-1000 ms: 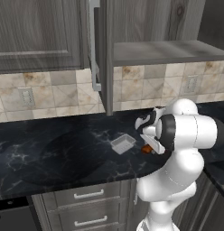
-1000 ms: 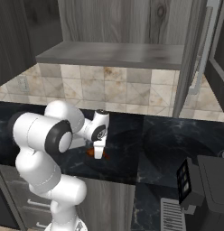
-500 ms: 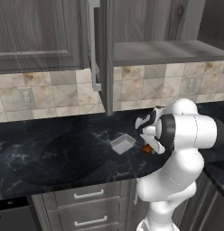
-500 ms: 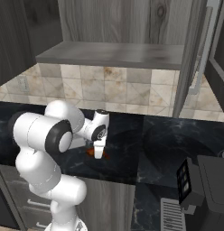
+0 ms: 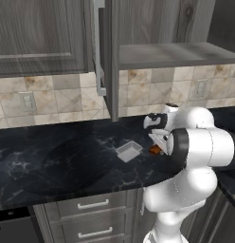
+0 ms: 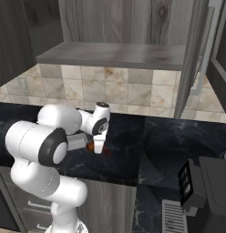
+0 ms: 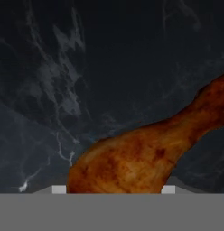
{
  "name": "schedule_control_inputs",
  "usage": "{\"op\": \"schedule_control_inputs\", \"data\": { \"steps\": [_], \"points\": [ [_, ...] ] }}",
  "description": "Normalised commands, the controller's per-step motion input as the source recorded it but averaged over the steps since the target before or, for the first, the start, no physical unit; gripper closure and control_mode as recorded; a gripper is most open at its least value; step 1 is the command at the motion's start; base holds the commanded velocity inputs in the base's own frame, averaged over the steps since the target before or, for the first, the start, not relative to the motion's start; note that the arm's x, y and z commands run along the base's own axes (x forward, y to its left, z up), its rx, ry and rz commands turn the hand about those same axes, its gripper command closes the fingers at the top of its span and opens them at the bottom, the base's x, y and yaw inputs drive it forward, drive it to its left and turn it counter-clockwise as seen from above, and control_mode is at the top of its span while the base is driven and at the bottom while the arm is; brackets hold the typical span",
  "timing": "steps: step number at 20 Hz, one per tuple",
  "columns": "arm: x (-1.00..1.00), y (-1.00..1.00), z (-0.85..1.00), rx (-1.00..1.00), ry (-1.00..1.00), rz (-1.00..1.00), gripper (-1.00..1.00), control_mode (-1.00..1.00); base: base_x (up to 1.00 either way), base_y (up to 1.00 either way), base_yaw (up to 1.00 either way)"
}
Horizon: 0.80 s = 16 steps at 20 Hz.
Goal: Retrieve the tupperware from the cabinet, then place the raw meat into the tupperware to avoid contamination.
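Tupperware, a small shallow squarish container of pale grey translucent plastic (image 5: 129, 151), sits on the black marbled stone surface (image 5: 53, 156), out of the cabinet. In the left base view the glossy orange-brown drumstick-shaped raw meat (image 5: 155, 150) is at the container's 3 o'clock, near it but apart, with a strip of bare stone between them. The meat is not in the container.

The white arm's jaws (image 5: 158, 140) are closed on the meat, with the white wrist at about 12 o'clock of the orange lump. In the right base view the jaws (image 6: 97, 148) point down at the surface, the meat (image 6: 90, 147) showing as a small orange spot at their 9 o'clock side, partly hidden by the hand. The hand view has the drumstick (image 7: 145, 153) very close, its thick end at 6 o'clock and its thin end running off toward 3 o'clock, held just off the dark stone. Two pale finger tips (image 7: 58, 189) flank the thick end at the bottom edge, one at either side, so the jaws hold the meat between them.

The dark grey wood-grain wall cabinet (image 5: 152, 26) stands with its framed door (image 5: 106, 57) swung out, edge-on, the long silver bar handle (image 5: 97, 47) along it, at 12 o'clock of the container.
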Motion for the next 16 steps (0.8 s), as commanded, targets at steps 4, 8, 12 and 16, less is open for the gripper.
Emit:
{"op": "schedule_control_inputs", "data": {
  "steps": [4,8,12,16],
  "points": [
    [-0.02,0.12,0.59,0.00,-0.04,-0.03,1.00,-1.00,0.00,0.00,0.00],
    [0.00,0.47,0.32,0.00,-0.02,-0.03,1.00,-1.00,0.00,0.00,0.00],
    [0.00,0.50,0.35,-0.01,-0.03,-0.02,1.00,-1.00,0.00,0.00,0.00],
    [0.02,0.38,0.29,-0.03,-0.02,0.04,1.00,-1.00,0.00,0.00,0.00]
  ]
}}
